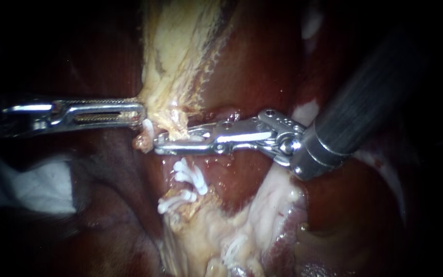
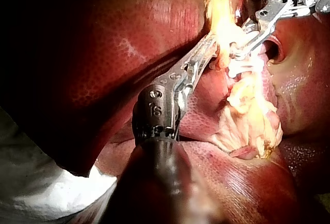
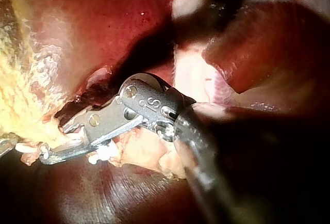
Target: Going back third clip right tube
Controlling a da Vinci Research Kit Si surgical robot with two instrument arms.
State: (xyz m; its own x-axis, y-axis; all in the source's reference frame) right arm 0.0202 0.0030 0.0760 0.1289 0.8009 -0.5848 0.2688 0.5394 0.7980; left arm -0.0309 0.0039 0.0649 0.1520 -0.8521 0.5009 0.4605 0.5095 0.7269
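Jaws of the left instrument (image 1: 140,113), entering from frame left, are seen clenched on the edge of the yellow tissue strand (image 1: 173,61) that runs down from upper centre. The right instrument (image 1: 169,140) is seen coming in from upper right. Its jaws are parted, with the strand's lower end lying between them at frame centre. One white clip (image 1: 148,128) is seen just left of those jaw tips, and two further clips (image 1: 189,174) sit just below centre. Which tube is the right one cannot be told. The liver (image 1: 262,72) is seen behind, with gauze (image 1: 42,187) at lower left.
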